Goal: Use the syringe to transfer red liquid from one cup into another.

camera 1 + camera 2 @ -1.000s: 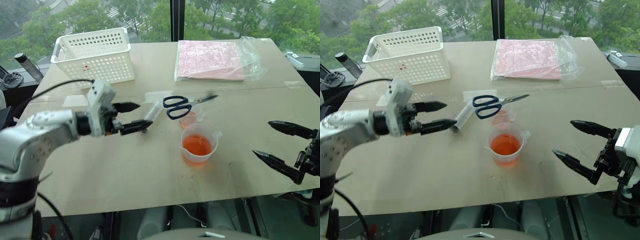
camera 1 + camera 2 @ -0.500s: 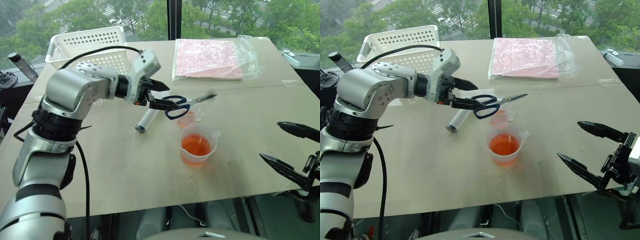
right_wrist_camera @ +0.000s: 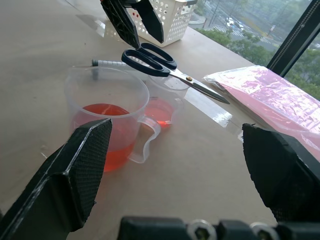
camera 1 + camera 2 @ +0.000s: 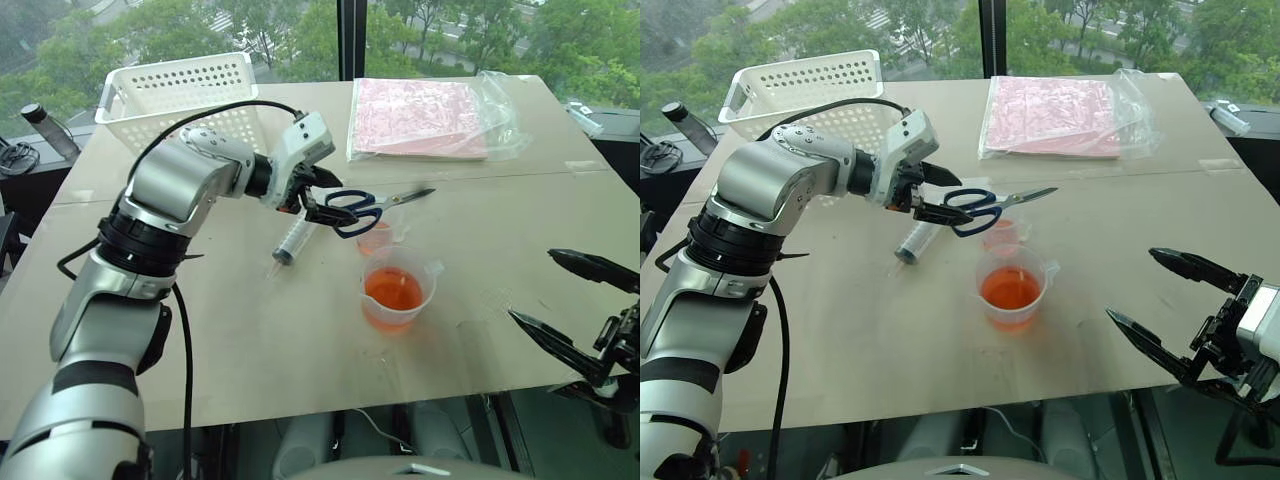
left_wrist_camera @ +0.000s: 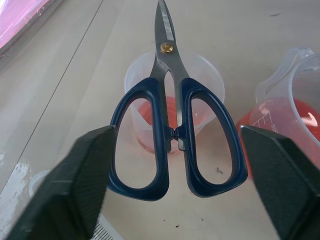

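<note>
Left claw [image 4: 322,200] now at scissors [image 4: 362,210]

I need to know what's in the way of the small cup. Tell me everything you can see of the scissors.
The scissors have two dark blue plastic loop handles and closed, bare metal blades joined by a brass-coloured rivet. They lie across the rim of the smaller cup, blades pointing away from the left gripper, handles overhanging towards it. The gripper's open black fingers flank the handles without touching them. The beaker stands just beside.

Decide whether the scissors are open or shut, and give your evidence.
Shut: in the left wrist view the scissors show handle loops meeting and blades lying together as one point.
</note>
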`<state>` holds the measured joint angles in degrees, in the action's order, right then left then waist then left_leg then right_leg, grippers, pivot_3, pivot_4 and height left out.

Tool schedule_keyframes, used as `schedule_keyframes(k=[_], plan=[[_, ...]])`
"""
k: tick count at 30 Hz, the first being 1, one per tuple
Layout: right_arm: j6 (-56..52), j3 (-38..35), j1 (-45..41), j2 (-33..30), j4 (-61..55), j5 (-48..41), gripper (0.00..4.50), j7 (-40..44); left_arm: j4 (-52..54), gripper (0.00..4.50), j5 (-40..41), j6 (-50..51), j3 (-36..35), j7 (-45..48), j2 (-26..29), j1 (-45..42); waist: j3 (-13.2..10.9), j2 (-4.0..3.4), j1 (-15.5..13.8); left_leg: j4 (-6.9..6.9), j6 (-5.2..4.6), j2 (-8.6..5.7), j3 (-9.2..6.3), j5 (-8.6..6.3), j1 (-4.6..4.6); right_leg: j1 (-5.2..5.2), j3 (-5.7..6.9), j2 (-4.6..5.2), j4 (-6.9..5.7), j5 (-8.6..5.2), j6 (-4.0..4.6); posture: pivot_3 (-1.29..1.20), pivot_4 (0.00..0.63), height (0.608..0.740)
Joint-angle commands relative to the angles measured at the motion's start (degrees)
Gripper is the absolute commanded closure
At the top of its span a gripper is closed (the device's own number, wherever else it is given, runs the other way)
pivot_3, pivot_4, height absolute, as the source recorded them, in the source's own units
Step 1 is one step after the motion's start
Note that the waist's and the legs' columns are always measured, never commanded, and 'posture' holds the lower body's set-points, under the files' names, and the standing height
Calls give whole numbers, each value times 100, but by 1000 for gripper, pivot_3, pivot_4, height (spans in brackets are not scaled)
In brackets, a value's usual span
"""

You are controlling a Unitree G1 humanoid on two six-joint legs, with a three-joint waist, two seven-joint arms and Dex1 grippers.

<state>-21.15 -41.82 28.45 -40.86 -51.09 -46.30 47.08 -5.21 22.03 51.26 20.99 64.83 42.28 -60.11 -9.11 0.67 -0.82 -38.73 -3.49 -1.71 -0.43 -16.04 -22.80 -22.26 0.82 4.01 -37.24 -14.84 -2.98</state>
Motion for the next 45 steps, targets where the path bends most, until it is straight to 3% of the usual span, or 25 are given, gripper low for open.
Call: schedule_keyframes(k=[1,8,12,28,31,34,39,42,45], plan=[[-18,-51,-23,-90,-255,-154,0,-137,-98,616,-237,-204,8,85,-49,-177,0,0,0,-3,0,0,0,0,0,0,0,0,-4,0,0,0,150,740],[-107,-26,-60,-212,-343,-295,0,-302,-202,616,-465,-299,60,287,-222,-186,-1,2,0,-37,-3,0,0,-2,-1,0,-1,1,-39,-2,-2,0,150,740],[-85,-19,-78,-229,-346,-345,0,-346,-252,1720,-614,-434,91,390,-252,-178,-1,2,0,-49,-23,0,-1,-14,0,0,-1,2,-52,-2,-2,0,150,740],[-3,-3,70,-131,-466,-354,0,-404,-567,1720,-967,-672,96,612,-457,-247,-1,2,1,-51,-25,0,-1,-15,0,-1,-1,2,-57,-2,-2,0,150,740],[31,-28,134,-89,-476,-346,0,-386,-591,2492,-1015,-719,101,658,-466,-240,-1,2,0,-51,-25,0,-1,-15,0,-1,-1,2,-57,-2,-2,0,150,740],[67,-32,186,-59,-481,-331,0,-369,-607,3646,-1038,-747,82,690,-492,-243,-1,2,0,-51,-25,0,-2,-15,0,-1,-1,2,-57,-2,-2,0,150,740],[106,-29,214,-45,-457,-331,0,-334,-573,3650,-958,-653,-89,711,-501,-306,-1,2,-1,-52,-25,0,-2,-15,0,-1,-1,2,-58,-2,-2,0,150,740],[135,-4,210,-51,-440,-332,0,-330,-556,4460,-785,-450,-368,669,-462,-359,-1,2,2,-52,-25,1,-3,-15,0,-1,-1,2,-59,-2,-2,0,150,740],[145,19,190,-59,-452,-364,0,-353,-534,4460,-577,-173,-739,580,-394,-400,-2,3,9,-52,-25,1,-3,-15,0,-1,-1,2,-59,-2,-2,0,150,740]])
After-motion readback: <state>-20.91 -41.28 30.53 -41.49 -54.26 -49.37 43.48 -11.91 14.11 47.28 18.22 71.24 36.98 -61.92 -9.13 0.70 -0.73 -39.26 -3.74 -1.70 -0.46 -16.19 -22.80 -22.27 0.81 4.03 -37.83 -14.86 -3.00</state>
